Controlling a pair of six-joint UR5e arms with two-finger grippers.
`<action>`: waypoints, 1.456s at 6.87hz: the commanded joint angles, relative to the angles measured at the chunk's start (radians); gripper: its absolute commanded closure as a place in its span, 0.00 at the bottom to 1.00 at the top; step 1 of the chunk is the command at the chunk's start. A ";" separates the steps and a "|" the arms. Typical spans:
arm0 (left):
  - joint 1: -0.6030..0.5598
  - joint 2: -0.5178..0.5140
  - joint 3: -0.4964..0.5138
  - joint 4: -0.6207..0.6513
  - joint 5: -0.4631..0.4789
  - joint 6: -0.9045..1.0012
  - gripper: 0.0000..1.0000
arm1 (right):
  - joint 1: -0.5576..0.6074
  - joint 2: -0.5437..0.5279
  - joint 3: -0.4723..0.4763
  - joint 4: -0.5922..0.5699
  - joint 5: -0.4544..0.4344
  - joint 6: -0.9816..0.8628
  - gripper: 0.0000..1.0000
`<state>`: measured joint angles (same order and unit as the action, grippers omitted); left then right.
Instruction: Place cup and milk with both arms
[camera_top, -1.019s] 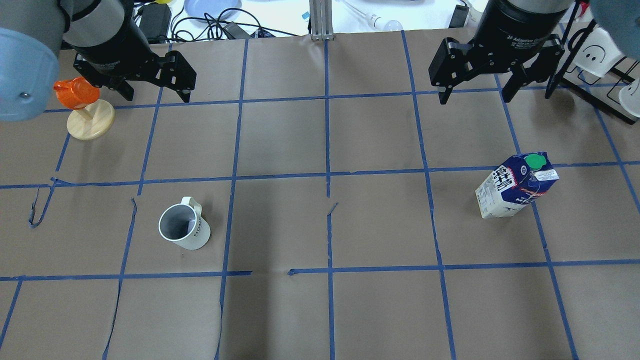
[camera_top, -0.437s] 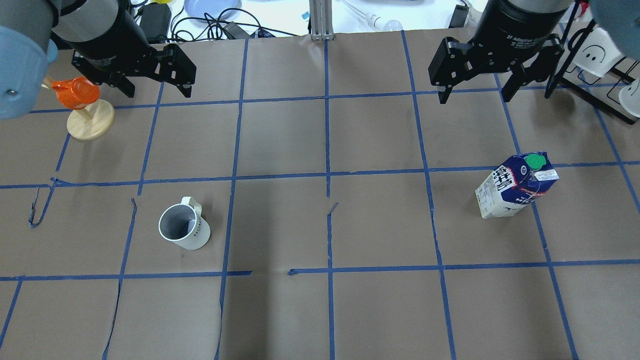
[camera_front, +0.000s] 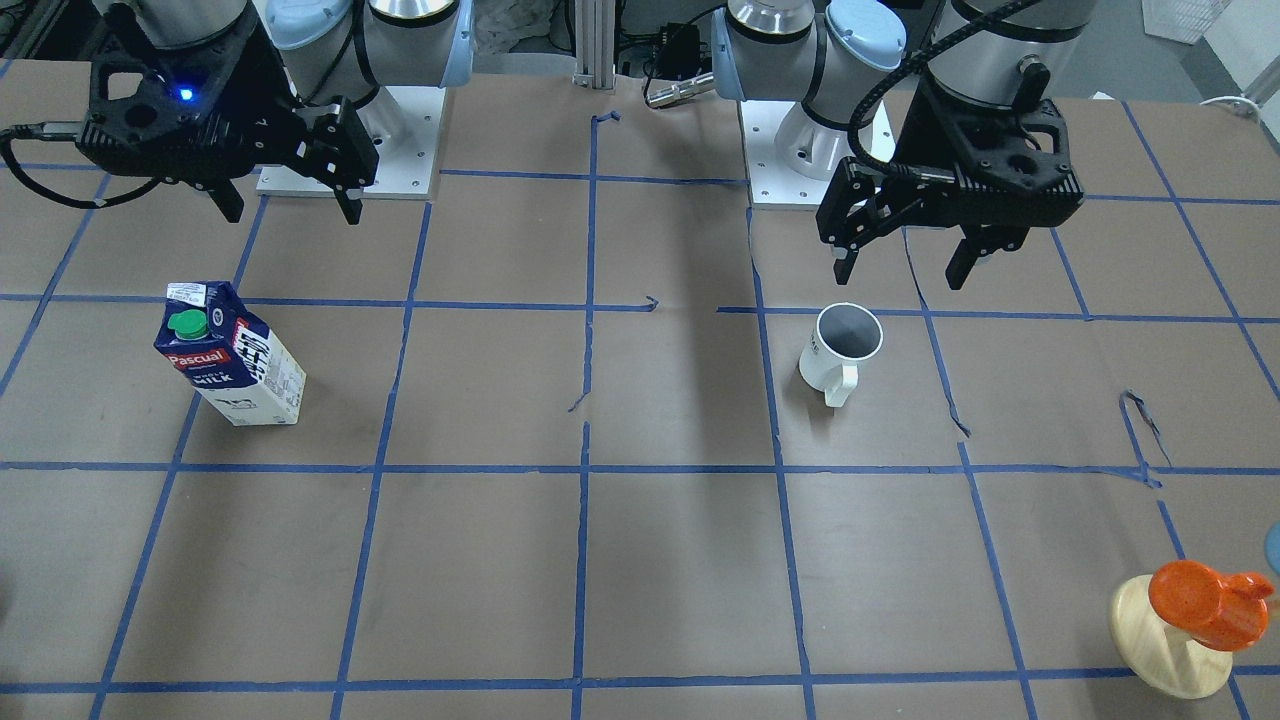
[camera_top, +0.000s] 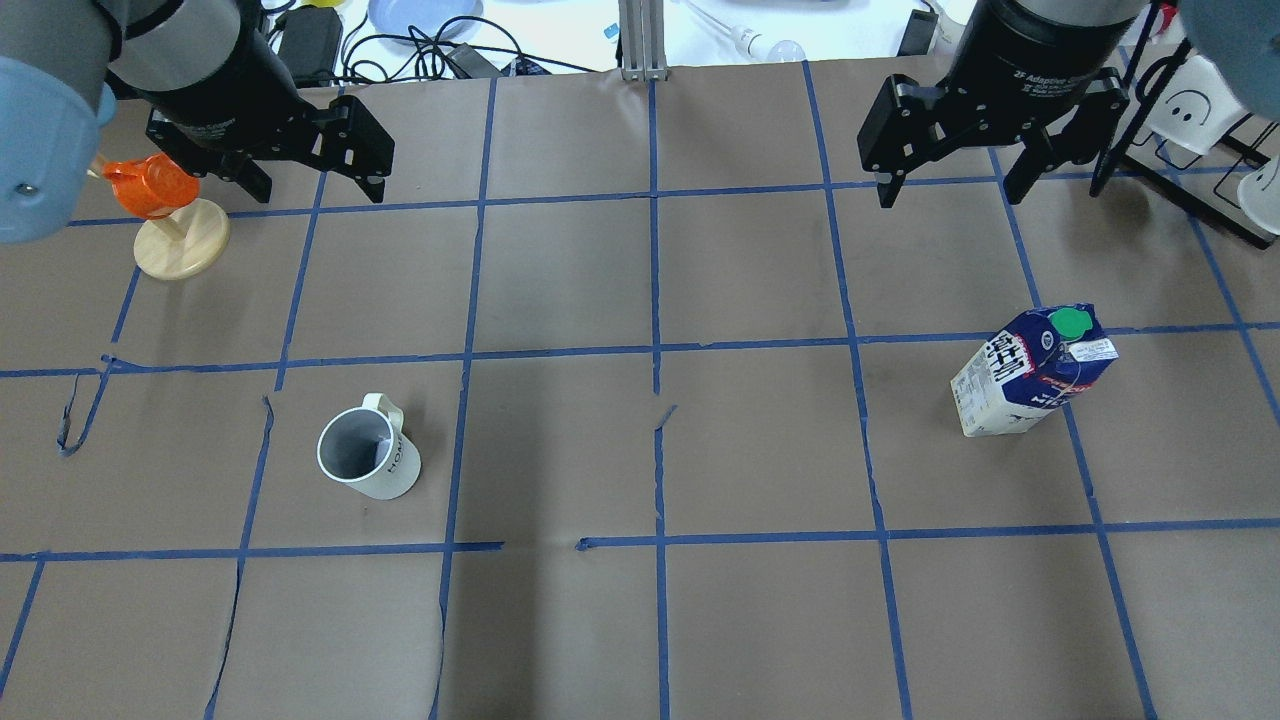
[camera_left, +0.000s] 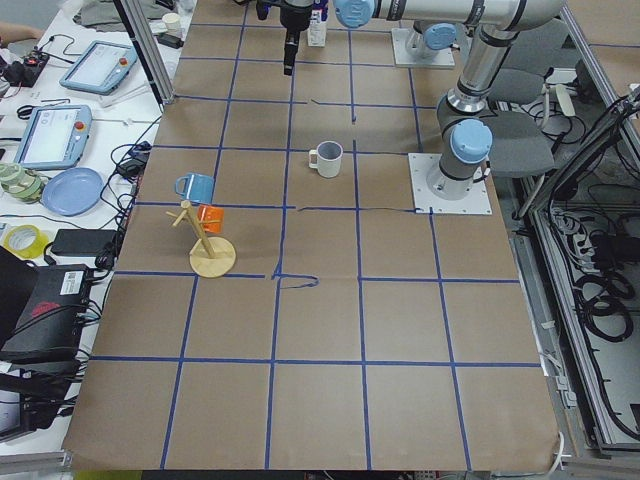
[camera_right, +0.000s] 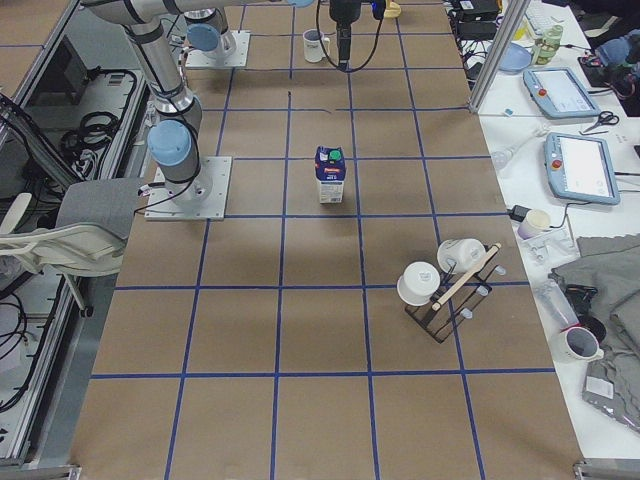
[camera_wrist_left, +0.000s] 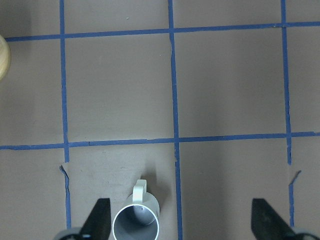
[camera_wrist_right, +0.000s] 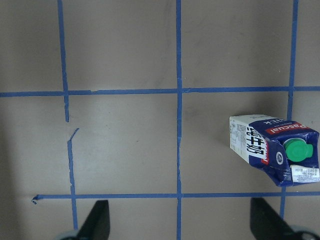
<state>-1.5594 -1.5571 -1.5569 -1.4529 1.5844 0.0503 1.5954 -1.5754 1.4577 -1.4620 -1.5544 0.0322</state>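
Observation:
The white cup (camera_top: 368, 455) stands upright on the left half of the table, handle toward the far side; it also shows in the front view (camera_front: 843, 345) and at the bottom of the left wrist view (camera_wrist_left: 136, 227). The navy and white milk (camera_top: 1035, 370) carton stands upright on the right half, green cap on top, and shows in the right wrist view (camera_wrist_right: 272, 149) and the front view (camera_front: 225, 355). My left gripper (camera_top: 318, 188) hangs open and empty high above the far left. My right gripper (camera_top: 950, 195) hangs open and empty above the far right, beyond the milk.
An orange cup on a wooden stand (camera_top: 165, 215) sits at the far left, close beside the left gripper. A black rack with white cups (camera_top: 1200, 110) stands at the far right. Cables and a blue plate (camera_top: 420, 15) lie beyond the far edge.
My left gripper has shifted slightly above the far left corner. The right gripper, the cup and the milk have not moved.

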 joint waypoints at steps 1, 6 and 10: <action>0.001 0.000 0.008 -0.040 0.002 -0.001 0.00 | 0.000 0.000 0.001 0.000 -0.001 0.000 0.00; -0.001 -0.001 -0.009 -0.037 0.003 -0.003 0.00 | 0.000 0.000 0.001 0.000 -0.003 0.000 0.00; -0.001 -0.006 -0.012 -0.035 0.003 -0.003 0.00 | 0.000 0.000 0.001 0.000 -0.004 0.000 0.00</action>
<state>-1.5601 -1.5630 -1.5686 -1.4882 1.5876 0.0476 1.5953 -1.5754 1.4588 -1.4619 -1.5585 0.0322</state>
